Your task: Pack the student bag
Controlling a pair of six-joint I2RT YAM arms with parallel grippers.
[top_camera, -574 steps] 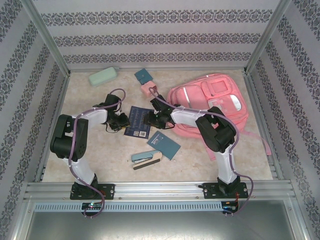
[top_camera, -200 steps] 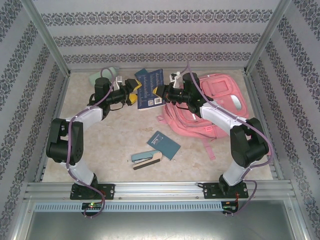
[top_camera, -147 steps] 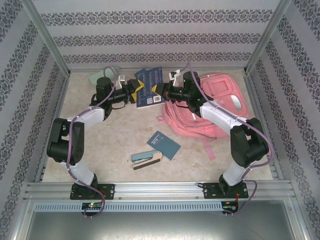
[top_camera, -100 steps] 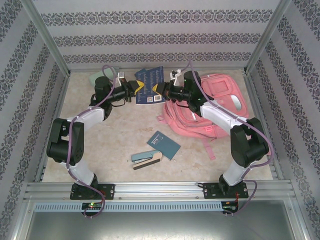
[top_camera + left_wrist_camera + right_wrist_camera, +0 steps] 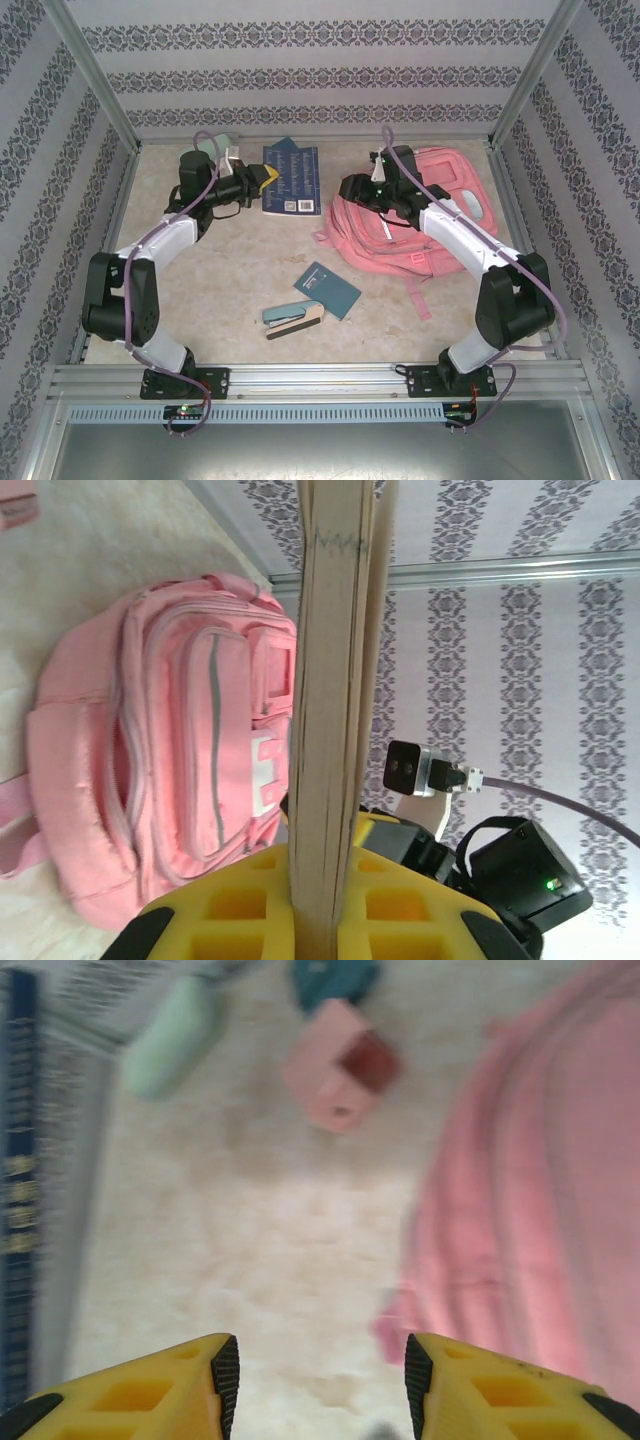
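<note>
As we grip, left gripper (image 5: pixel 262 180): closed on the left edge of the navy book (image 5: pixel 292 180).
Right gripper (image 5: pixel 350 188): fingers apart, holding nothing, over the bag's left edge.
Student bag (image 5: pixel 440 215): flat at far right, front pockets up.
Bearing: bag lies right of the book.
Nearer arm: right, we judge.
</note>
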